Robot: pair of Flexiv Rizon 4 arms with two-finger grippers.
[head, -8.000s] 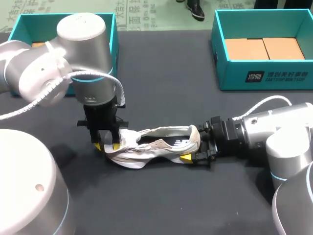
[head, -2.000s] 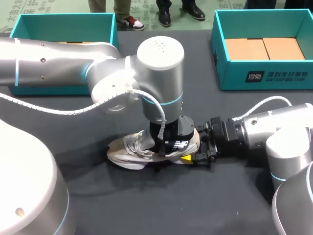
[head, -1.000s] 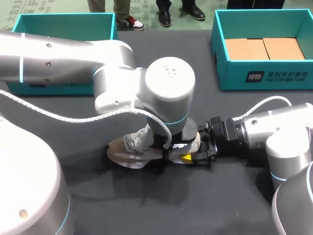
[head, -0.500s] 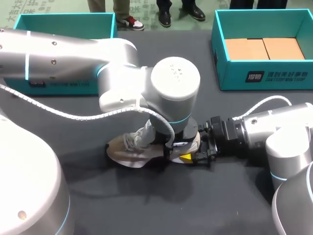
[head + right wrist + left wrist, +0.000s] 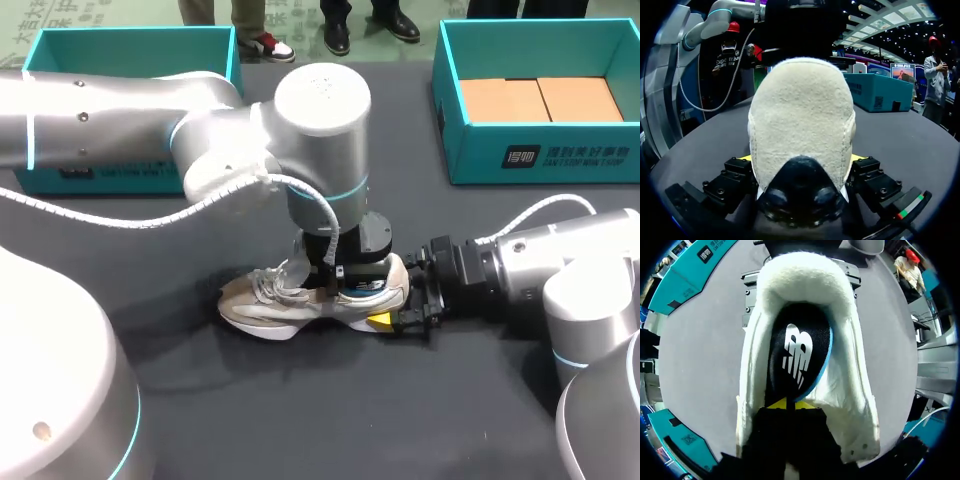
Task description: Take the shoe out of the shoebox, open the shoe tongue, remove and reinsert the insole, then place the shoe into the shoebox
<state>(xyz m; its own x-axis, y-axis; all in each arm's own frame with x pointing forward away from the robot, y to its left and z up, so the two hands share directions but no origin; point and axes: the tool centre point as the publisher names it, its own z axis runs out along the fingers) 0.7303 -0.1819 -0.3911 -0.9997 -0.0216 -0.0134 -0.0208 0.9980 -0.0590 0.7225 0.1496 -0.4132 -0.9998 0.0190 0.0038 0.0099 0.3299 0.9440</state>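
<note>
Lower middle of the head view, on the dark grey table (image 5: 300, 420): a white and grey lace-up shoe (image 5: 265, 308), upright on its sole, outside both teal cardboard shoeboxes (image 5: 520, 165) at the upper corners. Inside its opening, a black insole with a blue rim (image 5: 797, 355), tilted enough to show that rim along one side.

Compared with half a second ago, a small rise of the left arm (image 5: 320, 110) out of the opening, and a swing of its big wrist joint back toward upper left. Probably the start of drawing the insole out, with reinserting and boxing not yet done.

Left jaws closed tip to tip on the insole, pointing straight down into the shoe. Right jaws clamped on the heel from both sides, at the end of the right arm (image 5: 560, 265) lying low and level from the frame's right.
</note>
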